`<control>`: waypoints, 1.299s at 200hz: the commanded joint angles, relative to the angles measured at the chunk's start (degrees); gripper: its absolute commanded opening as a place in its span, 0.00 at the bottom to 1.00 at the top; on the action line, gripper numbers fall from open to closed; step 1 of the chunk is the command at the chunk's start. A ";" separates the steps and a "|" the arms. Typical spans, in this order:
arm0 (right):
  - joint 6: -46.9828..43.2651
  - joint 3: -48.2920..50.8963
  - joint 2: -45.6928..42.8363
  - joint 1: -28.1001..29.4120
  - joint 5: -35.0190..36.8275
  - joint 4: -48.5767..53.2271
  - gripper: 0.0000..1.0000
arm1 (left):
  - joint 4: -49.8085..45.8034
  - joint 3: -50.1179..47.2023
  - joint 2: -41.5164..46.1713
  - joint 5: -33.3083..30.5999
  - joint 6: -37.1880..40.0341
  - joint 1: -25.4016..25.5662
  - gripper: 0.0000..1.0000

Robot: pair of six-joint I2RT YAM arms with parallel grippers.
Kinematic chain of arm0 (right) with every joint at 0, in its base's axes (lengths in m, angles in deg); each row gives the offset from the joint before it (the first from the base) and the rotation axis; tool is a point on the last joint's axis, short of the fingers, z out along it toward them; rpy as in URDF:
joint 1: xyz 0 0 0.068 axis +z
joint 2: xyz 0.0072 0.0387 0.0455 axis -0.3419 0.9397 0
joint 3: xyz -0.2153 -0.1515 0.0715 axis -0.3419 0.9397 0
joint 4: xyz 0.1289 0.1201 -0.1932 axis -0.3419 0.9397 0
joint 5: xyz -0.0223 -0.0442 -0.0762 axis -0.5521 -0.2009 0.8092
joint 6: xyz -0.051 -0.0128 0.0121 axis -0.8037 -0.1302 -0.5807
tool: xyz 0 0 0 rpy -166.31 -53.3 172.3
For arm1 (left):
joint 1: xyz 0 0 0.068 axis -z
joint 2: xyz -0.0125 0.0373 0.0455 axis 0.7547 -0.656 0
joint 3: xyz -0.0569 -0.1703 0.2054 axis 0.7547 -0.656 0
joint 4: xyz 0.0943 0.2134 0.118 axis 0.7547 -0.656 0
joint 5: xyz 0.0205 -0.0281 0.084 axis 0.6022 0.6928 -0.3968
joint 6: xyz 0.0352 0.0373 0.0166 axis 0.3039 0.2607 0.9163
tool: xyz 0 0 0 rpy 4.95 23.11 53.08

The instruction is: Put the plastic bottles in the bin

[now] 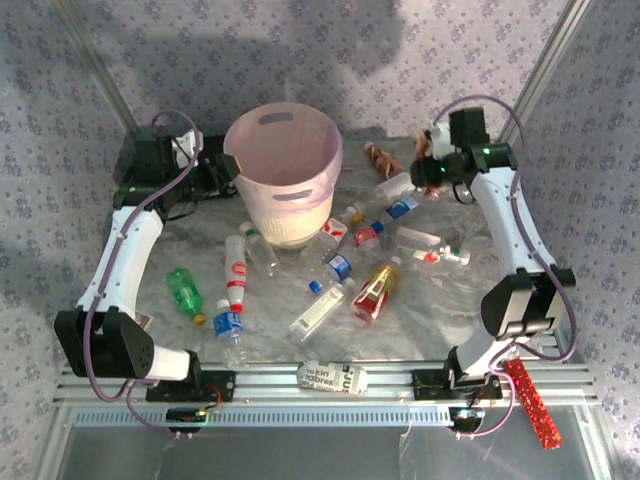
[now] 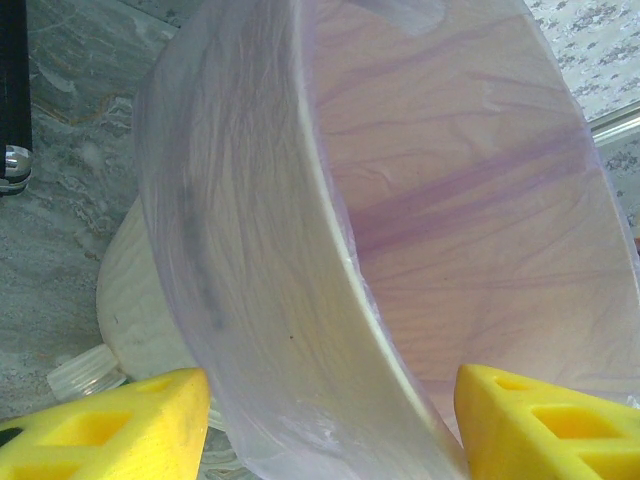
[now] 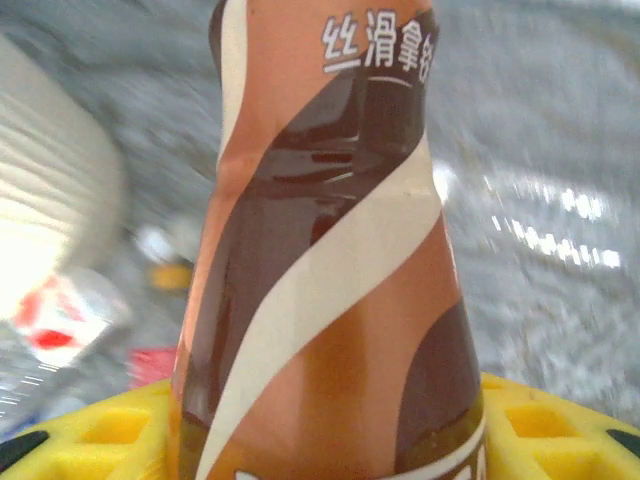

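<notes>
The pale pink bin (image 1: 285, 165) stands upright at the back centre, lined with a thin clear bag. My left gripper (image 1: 225, 165) is at its left rim. Its yellow fingers straddle the bin wall (image 2: 260, 250), one outside and one inside, and the left gripper (image 2: 333, 400) is open. My right gripper (image 1: 432, 165) hovers at the back right. The right gripper (image 3: 320, 430) is shut on a brown and cream bottle (image 3: 330, 250). Several plastic bottles lie in front of the bin, among them a green one (image 1: 184, 292), a yellow-red one (image 1: 376, 290) and a red-labelled one (image 1: 236, 268).
A flat white printed packet (image 1: 332, 377) lies on the front rail, and a red strip (image 1: 527, 400) hangs by the right base. A black case (image 1: 140, 160) sits behind the left gripper. Another brown item (image 1: 383, 158) lies right of the bin. Patterned walls enclose the table.
</notes>
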 commanded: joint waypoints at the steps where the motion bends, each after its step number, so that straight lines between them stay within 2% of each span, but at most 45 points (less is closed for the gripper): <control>1: 4.08 -8.86 0.11 7.45 1.39 1.06 0.36 | 0.32 -0.57 -0.40 -0.22 0.75 0.11 0.66; 22: 4.84 -18.74 4.66 16.57 3.59 0.37 0.36 | 1.23 -1.46 -0.52 -0.09 0.27 0.20 0.65; 47: 4.43 -29.56 11.51 24.44 4.61 0.82 0.35 | 1.84 -2.01 -0.97 0.11 -0.21 0.62 0.64; 78: 3.59 -45.57 23.02 30.29 4.93 4.50 0.35 | 1.95 -2.11 -0.82 0.13 -0.48 1.18 0.64; 95: 3.19 -50.58 28.10 31.77 5.54 5.27 0.35 | 1.95 -2.11 -0.78 0.16 -0.56 1.41 0.64; 162: 2.83 -50.35 34.38 32.53 7.80 2.82 0.40 | 1.61 -1.99 0.31 -0.61 -0.26 1.47 0.64; 243: 1.89 -48.96 34.99 31.96 6.89 2.98 0.72 | -0.59 -1.03 2.13 -2.43 0.75 1.23 0.65; 260: 1.45 -49.55 34.65 32.00 6.75 3.25 0.76 | -0.35 -0.93 1.75 -2.45 0.45 1.31 0.65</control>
